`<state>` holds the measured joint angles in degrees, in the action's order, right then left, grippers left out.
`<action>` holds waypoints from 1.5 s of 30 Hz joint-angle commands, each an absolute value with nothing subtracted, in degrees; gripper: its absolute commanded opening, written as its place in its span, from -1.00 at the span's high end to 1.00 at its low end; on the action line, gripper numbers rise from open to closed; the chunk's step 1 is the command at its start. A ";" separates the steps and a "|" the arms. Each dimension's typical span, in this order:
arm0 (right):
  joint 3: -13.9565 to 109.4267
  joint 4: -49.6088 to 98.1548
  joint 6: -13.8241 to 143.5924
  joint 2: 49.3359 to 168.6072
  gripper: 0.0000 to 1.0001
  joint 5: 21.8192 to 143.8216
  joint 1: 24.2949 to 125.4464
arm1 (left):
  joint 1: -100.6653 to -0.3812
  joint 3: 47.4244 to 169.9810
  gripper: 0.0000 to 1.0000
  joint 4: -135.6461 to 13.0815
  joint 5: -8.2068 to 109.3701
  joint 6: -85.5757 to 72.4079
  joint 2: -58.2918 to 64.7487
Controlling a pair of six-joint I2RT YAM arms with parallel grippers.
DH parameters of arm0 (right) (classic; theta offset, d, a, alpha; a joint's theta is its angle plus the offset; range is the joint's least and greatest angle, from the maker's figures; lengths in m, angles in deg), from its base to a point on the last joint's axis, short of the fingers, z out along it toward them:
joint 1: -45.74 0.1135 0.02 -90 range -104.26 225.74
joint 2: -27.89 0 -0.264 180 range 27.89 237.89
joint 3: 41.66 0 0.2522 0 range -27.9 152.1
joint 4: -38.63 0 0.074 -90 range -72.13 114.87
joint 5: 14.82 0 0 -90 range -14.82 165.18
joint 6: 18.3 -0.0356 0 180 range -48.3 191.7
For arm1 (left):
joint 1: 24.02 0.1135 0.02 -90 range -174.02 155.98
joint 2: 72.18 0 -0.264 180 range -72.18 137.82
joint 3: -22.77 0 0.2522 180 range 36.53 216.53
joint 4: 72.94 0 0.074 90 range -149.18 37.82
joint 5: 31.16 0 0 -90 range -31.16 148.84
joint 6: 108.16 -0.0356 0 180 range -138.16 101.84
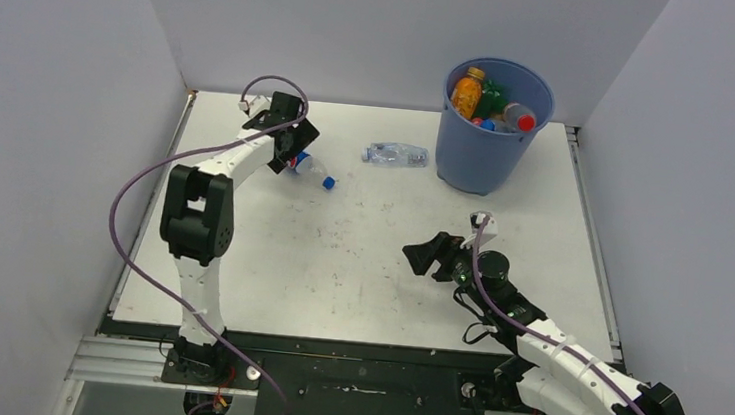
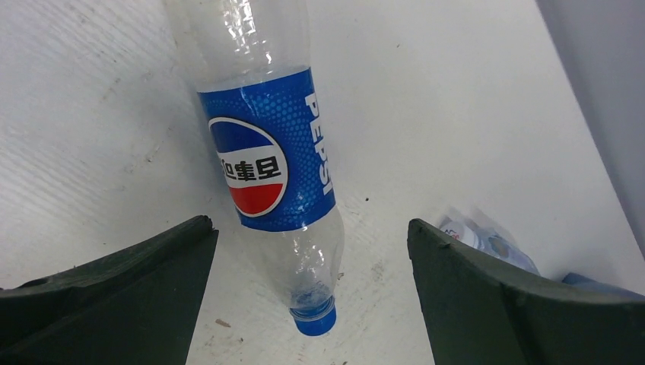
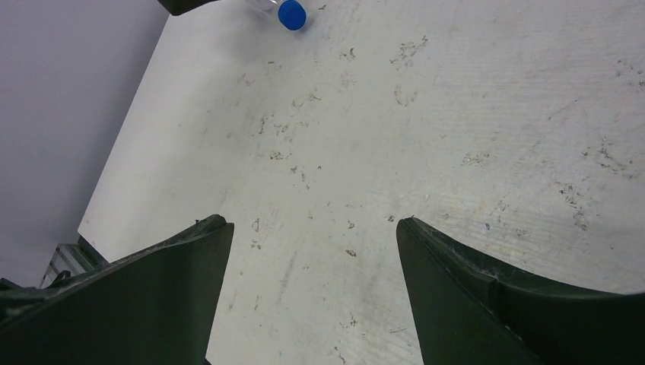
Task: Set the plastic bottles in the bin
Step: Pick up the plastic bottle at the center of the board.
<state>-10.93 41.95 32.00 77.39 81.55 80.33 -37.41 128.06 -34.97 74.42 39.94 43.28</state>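
A clear Pepsi bottle (image 2: pixel 270 152) with a blue label and blue cap lies on the table; it also shows in the top view (image 1: pixel 312 171). My left gripper (image 2: pixel 312 228) is open, hovering over it, jaws apart on either side of its neck end. In the top view the left gripper (image 1: pixel 289 145) is at the back left. A second clear bottle (image 1: pixel 395 155) lies left of the blue bin (image 1: pixel 489 153), which holds several bottles. My right gripper (image 1: pixel 421 255) is open and empty over the table's middle right; in the right wrist view (image 3: pixel 312 222) it is above bare table.
The crumpled clear bottle (image 2: pixel 487 239) shows beside my left gripper's right finger. The Pepsi cap (image 3: pixel 292 14) shows at the top of the right wrist view. White walls enclose the table on the left, back and right.
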 commanded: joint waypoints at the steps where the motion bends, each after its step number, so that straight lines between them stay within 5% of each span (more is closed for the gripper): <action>1: -8.29 44.11 32.59 76.50 -0.61 82.15 80.65 | -37.26 135.54 -0.92 -25.79 73.26 43.18 48.74; 14: -5.95 42.41 32.85 74.65 -0.63 81.34 80.69 | -37.30 139.01 -0.96 -25.58 72.97 43.44 57.17; 25: -4.67 35.70 31.27 68.19 -0.63 80.62 80.90 | -36.98 125.19 -0.05 -39.22 67.85 40.30 47.26; 33: -0.31 32.74 33.34 66.98 -0.63 81.66 81.83 | -37.61 110.66 0.14 -47.64 59.54 32.54 23.39; 37: 2.45 35.93 35.71 69.33 -0.62 83.88 85.23 | -37.08 97.41 0.15 -63.49 48.23 25.00 6.37; 45: 4.44 47.60 48.94 78.00 -0.66 55.57 116.98 | -39.57 78.11 0.16 -91.35 36.13 23.78 -13.87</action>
<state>2.49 37.05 39.67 74.63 72.39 105.14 -38.55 84.28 -73.18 47.12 24.42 -11.86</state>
